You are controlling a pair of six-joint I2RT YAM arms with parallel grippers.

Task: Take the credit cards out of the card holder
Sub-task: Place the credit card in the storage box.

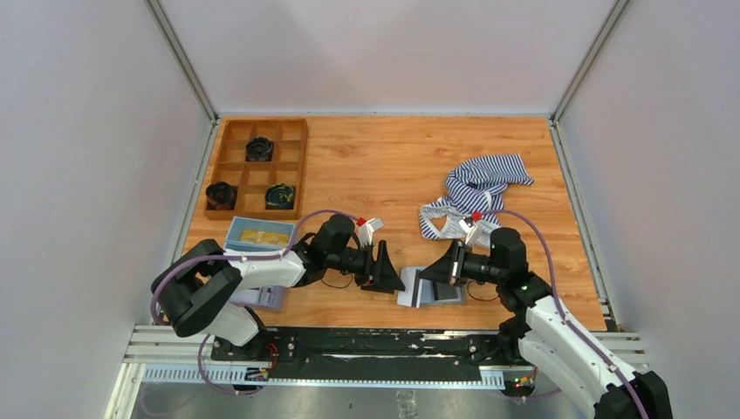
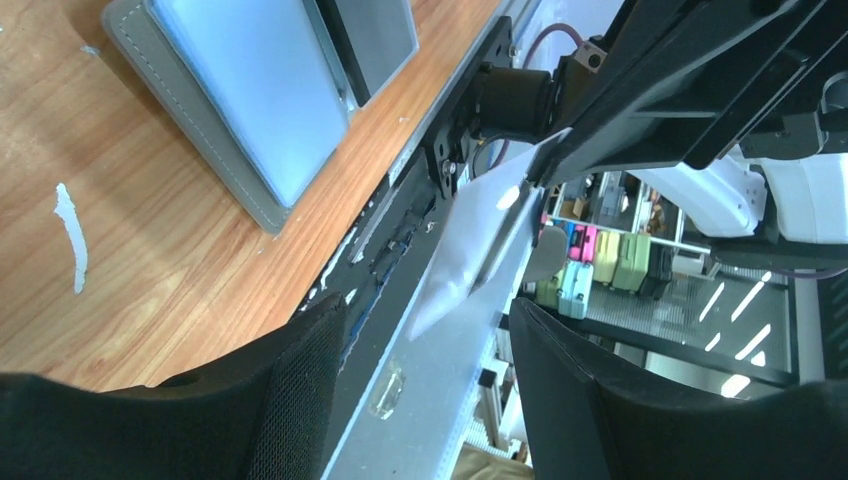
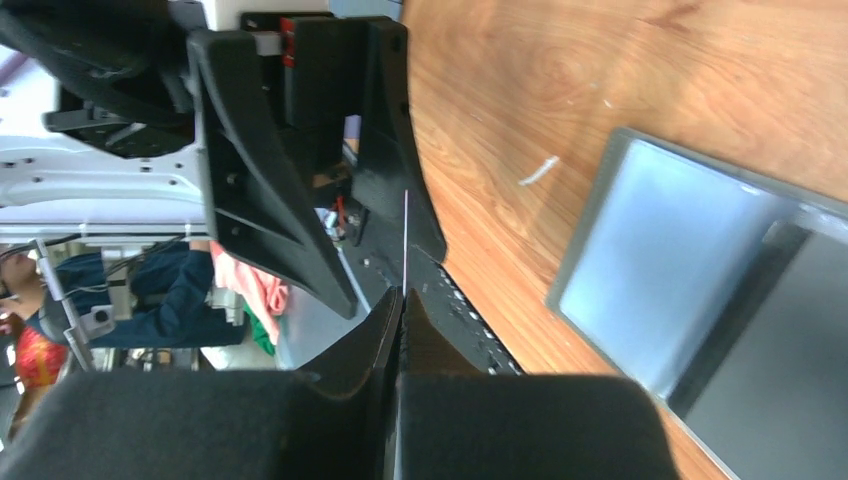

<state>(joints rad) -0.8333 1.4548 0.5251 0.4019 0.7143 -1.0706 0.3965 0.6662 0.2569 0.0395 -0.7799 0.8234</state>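
The grey card holder [image 1: 434,292] lies open on the table near the front edge, with its pale blue lining [image 2: 250,100] up and its dark pocket panel [image 3: 790,340] showing. My right gripper [image 1: 432,269] hovers just above it, shut on a thin credit card [image 3: 405,240] seen edge-on. In the left wrist view the card [image 2: 470,240] looks pale in the glare. My left gripper [image 1: 390,272] is open, faces the right one closely, and its fingers [image 2: 300,380] stand apart short of the card. More tan-yellow cards [image 1: 264,236] lie in the blue tray [image 1: 236,229].
A wooden compartment box [image 1: 229,150] with three black round items stands at the back left. A striped cloth [image 1: 476,188] lies crumpled behind the right arm. The front part of the blue-purple tray [image 1: 266,298] lies under the left arm. The table's front rail [image 1: 366,340] is close below the wallet.
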